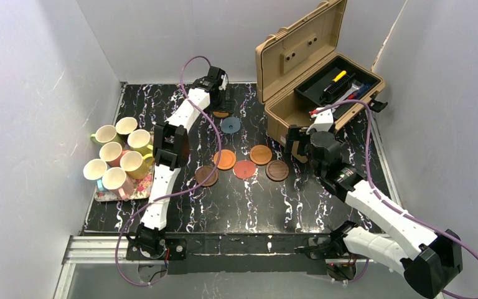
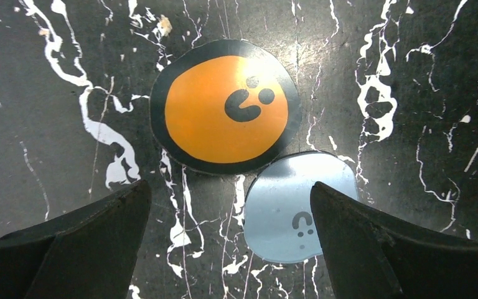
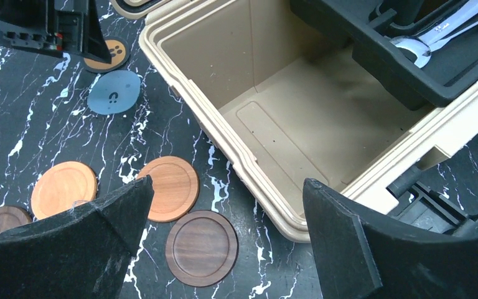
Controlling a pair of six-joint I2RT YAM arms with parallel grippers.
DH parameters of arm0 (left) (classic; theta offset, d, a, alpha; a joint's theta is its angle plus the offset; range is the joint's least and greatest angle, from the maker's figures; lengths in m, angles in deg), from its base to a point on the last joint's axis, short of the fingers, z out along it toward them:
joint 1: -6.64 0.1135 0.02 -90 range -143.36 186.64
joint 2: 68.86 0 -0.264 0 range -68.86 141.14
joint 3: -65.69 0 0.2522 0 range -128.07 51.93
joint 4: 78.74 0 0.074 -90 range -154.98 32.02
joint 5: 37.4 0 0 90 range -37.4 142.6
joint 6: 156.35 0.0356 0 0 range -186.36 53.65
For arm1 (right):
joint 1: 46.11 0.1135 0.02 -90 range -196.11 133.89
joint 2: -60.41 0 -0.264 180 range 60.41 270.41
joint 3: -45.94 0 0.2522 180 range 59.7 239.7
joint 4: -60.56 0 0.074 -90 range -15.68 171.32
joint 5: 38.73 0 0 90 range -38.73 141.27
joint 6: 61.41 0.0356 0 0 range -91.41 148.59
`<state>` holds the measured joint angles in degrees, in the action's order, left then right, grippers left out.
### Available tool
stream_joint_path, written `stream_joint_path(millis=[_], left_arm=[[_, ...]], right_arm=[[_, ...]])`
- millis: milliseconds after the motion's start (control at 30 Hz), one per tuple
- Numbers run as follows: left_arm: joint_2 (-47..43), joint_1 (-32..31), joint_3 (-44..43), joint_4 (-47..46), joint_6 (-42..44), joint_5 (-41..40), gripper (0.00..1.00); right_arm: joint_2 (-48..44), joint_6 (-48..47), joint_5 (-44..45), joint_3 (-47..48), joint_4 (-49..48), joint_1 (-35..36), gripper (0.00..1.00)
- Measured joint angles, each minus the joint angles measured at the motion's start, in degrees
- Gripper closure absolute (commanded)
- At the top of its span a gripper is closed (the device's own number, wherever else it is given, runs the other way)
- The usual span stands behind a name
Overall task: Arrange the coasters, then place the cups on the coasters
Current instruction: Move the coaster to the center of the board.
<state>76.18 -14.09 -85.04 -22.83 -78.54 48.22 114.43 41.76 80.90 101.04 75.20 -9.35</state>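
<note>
Spread wide and empty, the left gripper (image 2: 229,193) hangs over the orange coaster (image 2: 224,115) and grey-blue coaster (image 2: 286,208) at the far middle, probably to bring them to the nearer row (image 1: 244,169), while the right gripper (image 3: 227,187), also spread, hovers by the toolbox (image 3: 286,124) and the cups (image 1: 107,134) sit left.

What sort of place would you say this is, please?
Probably a robotics lab test cell: plain grey walls box in a marble-patterned table, and the left arm and right arm are mounted at its near edge.
</note>
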Motion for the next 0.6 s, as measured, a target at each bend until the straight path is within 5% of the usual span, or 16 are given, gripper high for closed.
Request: stream_joint_path(millis=[600], left_arm=[[2.2,0.0,-0.5,-2.8,3.4,0.2,0.02]], right_arm=[[2.0,-0.1,-0.2,-0.2,-2.6,0.0,0.01]])
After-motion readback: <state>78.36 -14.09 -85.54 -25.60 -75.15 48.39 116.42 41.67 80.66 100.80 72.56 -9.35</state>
